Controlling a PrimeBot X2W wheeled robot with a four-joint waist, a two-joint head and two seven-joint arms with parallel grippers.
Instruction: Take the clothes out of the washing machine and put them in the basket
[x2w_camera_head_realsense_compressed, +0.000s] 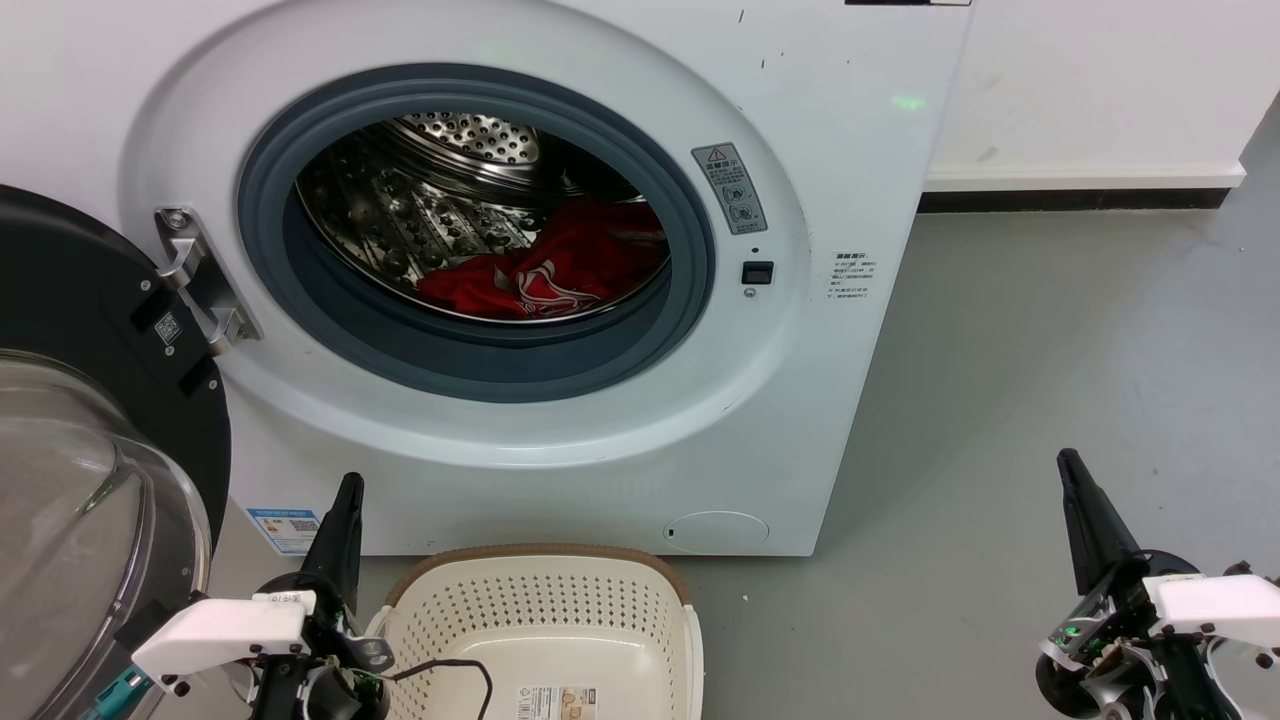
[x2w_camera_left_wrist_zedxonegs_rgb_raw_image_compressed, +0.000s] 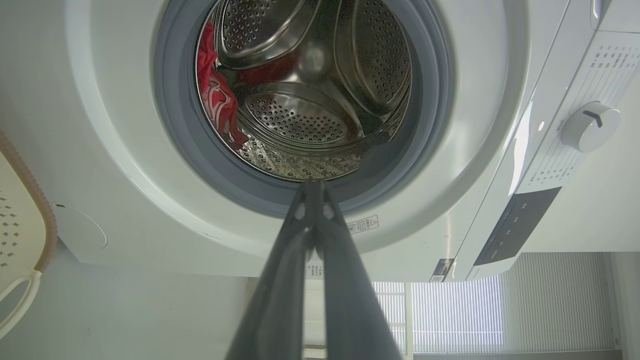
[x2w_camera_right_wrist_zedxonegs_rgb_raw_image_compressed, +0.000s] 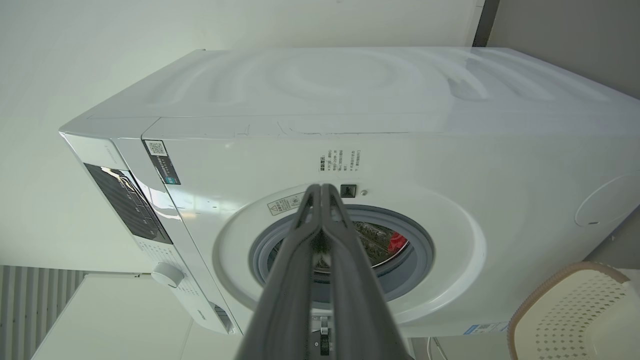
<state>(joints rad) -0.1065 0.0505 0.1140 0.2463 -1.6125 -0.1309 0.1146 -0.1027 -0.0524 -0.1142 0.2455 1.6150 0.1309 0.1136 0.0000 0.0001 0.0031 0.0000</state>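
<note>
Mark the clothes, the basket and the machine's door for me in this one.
the clothes (x2w_camera_head_realsense_compressed: 580, 250), head view, middle of the red fabric
the basket (x2w_camera_head_realsense_compressed: 540, 605), head view, perforated back wall
the door (x2w_camera_head_realsense_compressed: 70, 290), head view, black frame

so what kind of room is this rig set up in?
Probably a laundry corner in a utility room or test lab: a front-loading washing machine with red clothes in its drum, a perforated laundry basket on the floor before it, bare grey floor and a plain white wall.
</note>
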